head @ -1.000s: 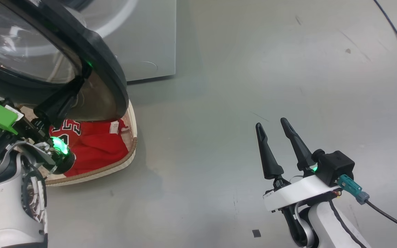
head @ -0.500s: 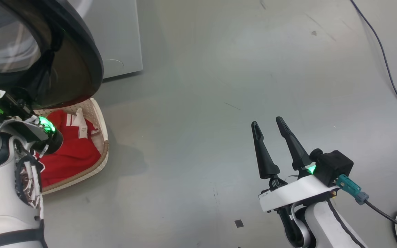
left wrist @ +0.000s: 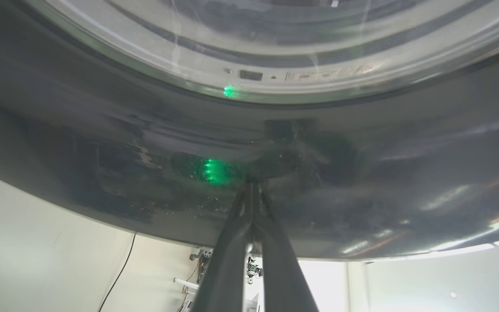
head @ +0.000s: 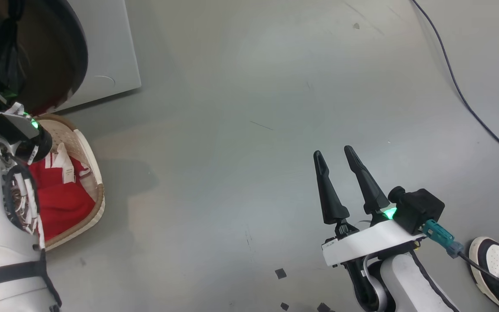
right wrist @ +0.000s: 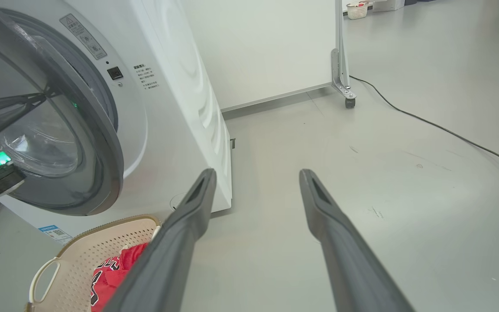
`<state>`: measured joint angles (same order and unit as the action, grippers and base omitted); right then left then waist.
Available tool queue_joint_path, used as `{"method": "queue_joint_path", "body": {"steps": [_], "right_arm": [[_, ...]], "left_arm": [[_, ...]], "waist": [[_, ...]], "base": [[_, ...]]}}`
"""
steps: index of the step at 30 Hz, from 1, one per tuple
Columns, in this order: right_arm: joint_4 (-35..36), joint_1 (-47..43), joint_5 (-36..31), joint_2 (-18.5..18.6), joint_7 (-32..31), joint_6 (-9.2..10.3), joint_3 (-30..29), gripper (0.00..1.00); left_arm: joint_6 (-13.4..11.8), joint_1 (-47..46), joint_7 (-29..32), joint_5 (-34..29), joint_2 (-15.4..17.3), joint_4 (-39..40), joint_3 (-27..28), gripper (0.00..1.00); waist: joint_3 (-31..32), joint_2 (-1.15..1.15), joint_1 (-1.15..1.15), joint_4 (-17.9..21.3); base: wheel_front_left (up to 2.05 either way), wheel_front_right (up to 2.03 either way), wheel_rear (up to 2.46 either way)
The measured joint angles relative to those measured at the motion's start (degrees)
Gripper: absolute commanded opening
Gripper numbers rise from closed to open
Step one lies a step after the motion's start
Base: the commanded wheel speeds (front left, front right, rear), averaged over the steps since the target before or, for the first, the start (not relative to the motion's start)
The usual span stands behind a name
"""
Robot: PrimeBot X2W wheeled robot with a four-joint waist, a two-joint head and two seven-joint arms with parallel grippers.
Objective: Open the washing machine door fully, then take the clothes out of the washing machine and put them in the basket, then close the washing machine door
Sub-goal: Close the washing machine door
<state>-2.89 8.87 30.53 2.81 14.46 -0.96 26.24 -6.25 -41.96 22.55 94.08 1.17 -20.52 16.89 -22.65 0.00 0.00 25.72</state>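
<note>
The washing machine (right wrist: 180,86) stands white at the left, its door (right wrist: 102,143) swung partway off the front. My left gripper (left wrist: 253,184) is shut and empty, tips pressed on the door's glossy black ring (left wrist: 362,182) below the glass. Under the door, the cream basket (head: 95,190) holds the red clothes (head: 63,199); basket (right wrist: 80,242) and clothes (right wrist: 115,273) also appear in the right wrist view. My right gripper (head: 334,154) is open and empty above bare floor, well right of the basket.
A person's shoe (head: 496,264) is at the lower right beside my right arm. A dark cable (head: 461,95) runs across the floor at the right. A wheeled panel leg (right wrist: 345,86) stands behind the machine. Small black tape bits (head: 280,273) lie on the grey floor.
The head view has swung, so door, machine and basket slid left in the picture. My left gripper stays shut against the door ring. The shoe has come into view; the right gripper is unchanged.
</note>
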Motion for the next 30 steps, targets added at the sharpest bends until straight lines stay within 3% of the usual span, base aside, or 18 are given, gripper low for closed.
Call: {"method": "queue_joint_path", "body": {"steps": [10,24,30], "right_arm": [[0.62,-0.02,0.31,-0.03,0.0,0.6,0.12,1.0],[1.02,-0.03,0.3,-0.11,0.0,1.14,-0.48,1.0],[1.68,-0.02,0.86,-0.18,0.0,1.2,-3.46,1.0]], "left_arm": [[-0.1,-3.76,-6.84,-3.59,-0.01,-2.21,0.2,0.0],[-0.27,-6.8,-9.01,-4.1,-0.04,-6.9,-2.08,0.0],[2.61,-4.35,-5.99,-4.46,-0.07,-7.94,-6.51,0.0]], "waist": [[-0.72,0.0,0.0,2.06],[-0.91,0.0,0.0,1.65],[0.31,0.0,0.0,-0.06]], "base": [[0.0,0.0,0.0],[0.0,0.0,0.0],[0.0,0.0,0.0]]}}
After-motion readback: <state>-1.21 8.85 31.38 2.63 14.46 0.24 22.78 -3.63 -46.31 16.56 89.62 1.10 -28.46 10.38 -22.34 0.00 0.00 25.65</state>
